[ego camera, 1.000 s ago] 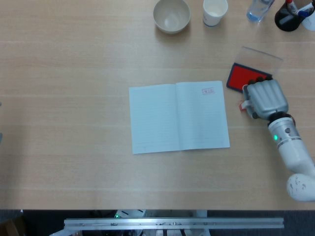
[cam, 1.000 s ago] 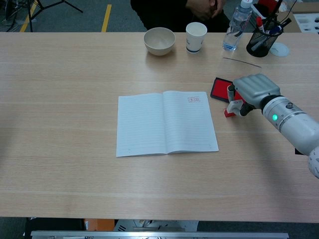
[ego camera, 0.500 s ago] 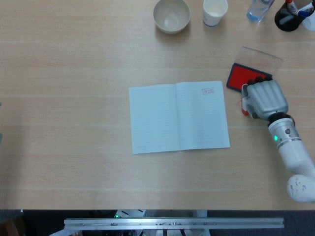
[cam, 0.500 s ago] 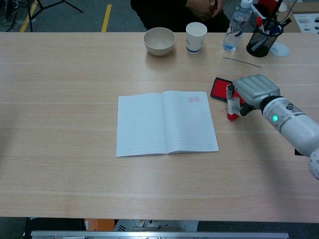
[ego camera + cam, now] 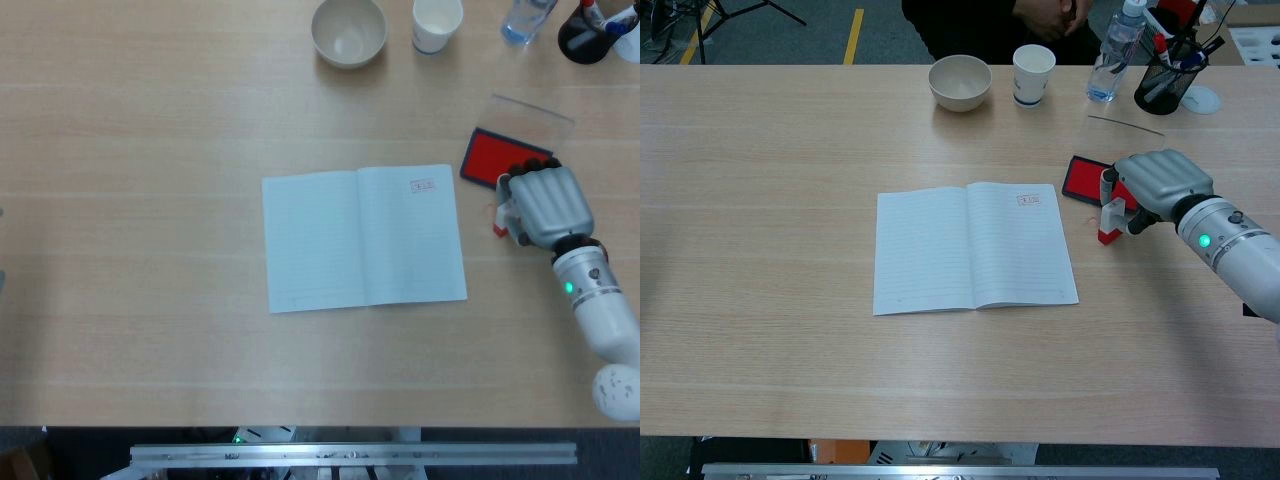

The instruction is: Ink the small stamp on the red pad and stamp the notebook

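Observation:
The small stamp [image 5: 1107,217], with a red base and pale handle, stands upright on the table just right of the open notebook [image 5: 970,248]. My right hand [image 5: 1157,183] holds it between a fingertip and the thumb; in the head view only the stamp's edge [image 5: 499,224] shows beside the right hand [image 5: 545,205]. The red ink pad [image 5: 1080,180] lies right behind the stamp, partly covered by the hand. A red stamp mark [image 5: 1028,199] sits at the top of the notebook's right page [image 5: 410,235]. Only the tips of my left hand are in sight, at the left edge of the head view.
A clear lid [image 5: 530,110] lies behind the ink pad. Along the far edge stand a bowl [image 5: 960,82], a paper cup [image 5: 1033,73], a water bottle [image 5: 1115,50] and a black pen holder [image 5: 1165,85].
The stamp went from tilted to upright on the table. My right hand and forearm shifted slightly right and toward me.

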Controlling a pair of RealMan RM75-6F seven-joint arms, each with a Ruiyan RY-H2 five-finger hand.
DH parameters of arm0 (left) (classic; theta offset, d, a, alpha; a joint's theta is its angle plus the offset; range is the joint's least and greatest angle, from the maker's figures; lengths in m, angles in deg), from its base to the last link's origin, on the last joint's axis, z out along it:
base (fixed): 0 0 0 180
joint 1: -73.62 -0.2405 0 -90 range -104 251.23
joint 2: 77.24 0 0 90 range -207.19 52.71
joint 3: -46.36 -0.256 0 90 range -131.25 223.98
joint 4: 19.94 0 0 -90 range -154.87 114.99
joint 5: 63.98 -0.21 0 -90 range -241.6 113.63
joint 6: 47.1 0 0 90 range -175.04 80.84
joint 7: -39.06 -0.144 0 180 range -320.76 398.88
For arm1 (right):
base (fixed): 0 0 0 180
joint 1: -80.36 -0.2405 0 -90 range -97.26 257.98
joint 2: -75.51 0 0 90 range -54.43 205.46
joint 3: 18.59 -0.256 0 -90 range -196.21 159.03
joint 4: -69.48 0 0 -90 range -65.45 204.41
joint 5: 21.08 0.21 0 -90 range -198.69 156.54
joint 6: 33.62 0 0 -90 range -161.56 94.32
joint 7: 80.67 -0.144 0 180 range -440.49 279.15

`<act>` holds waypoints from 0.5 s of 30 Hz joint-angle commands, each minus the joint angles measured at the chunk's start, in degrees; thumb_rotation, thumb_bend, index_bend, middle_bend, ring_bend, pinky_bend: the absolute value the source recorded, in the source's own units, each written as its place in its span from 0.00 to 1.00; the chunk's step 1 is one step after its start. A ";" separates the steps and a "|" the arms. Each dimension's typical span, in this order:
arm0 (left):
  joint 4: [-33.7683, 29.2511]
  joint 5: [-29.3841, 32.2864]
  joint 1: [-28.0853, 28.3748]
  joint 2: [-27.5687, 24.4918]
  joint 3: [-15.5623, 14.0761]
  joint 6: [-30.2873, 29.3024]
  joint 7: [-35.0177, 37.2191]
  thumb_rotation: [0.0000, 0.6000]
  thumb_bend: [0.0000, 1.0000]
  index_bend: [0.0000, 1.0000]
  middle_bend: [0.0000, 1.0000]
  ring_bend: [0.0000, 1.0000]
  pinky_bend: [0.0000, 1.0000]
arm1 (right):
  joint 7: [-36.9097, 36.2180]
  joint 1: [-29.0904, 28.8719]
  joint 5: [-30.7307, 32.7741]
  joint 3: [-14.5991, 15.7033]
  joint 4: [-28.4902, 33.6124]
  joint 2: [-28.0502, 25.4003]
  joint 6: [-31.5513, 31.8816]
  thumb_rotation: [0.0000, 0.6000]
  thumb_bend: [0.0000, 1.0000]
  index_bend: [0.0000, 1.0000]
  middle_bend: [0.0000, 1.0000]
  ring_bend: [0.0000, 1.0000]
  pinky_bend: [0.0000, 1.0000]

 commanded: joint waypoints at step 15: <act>-0.20 -0.18 0.05 -0.05 0.08 -0.21 0.02 1.00 0.26 0.24 0.24 0.21 0.20 | -1.34 1.78 -2.69 0.43 2.37 -1.66 1.81 1.00 0.30 0.41 0.33 0.22 0.25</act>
